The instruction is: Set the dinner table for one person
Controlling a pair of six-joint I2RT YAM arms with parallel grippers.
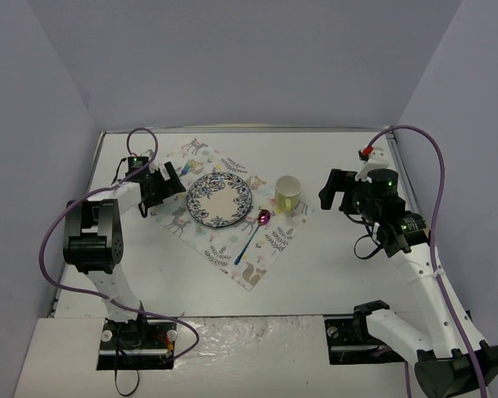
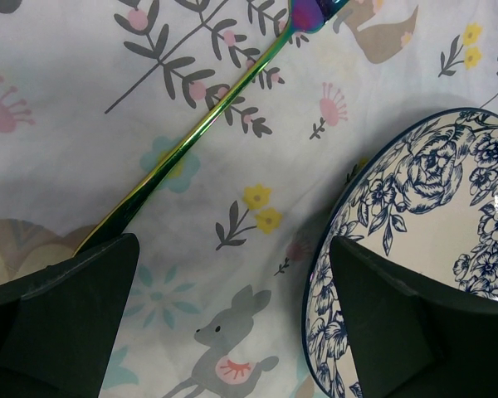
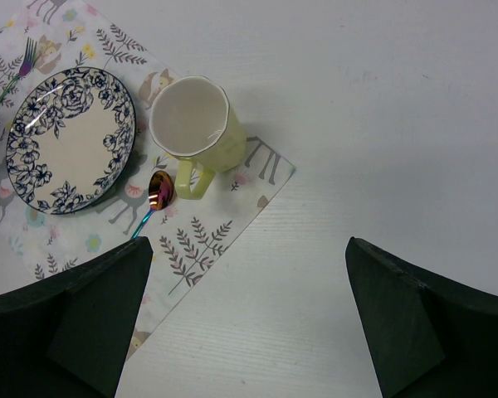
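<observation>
The white dinner table (image 1: 332, 274) carries a printed cloth (image 1: 257, 257). On the cloth lie a blue-flowered plate (image 1: 220, 200), a yellow mug (image 1: 288, 193) and an iridescent spoon (image 1: 257, 230). My left gripper (image 1: 168, 184) is open, low over the cloth's left part. In the left wrist view (image 2: 232, 282) an iridescent fork (image 2: 199, 133) lies flat on the cloth, its handle end by my left finger (image 2: 58, 323); the plate (image 2: 432, 232) is under my right finger. My right gripper (image 1: 336, 189) is open and empty above bare table, right of the mug (image 3: 195, 124).
The right wrist view shows the plate (image 3: 70, 141), spoon (image 3: 159, 191), fork tines (image 3: 21, 62) and the cloth's corner (image 3: 266, 166), with bare table (image 3: 382, 124) to the right. Purple-grey walls enclose the table on three sides.
</observation>
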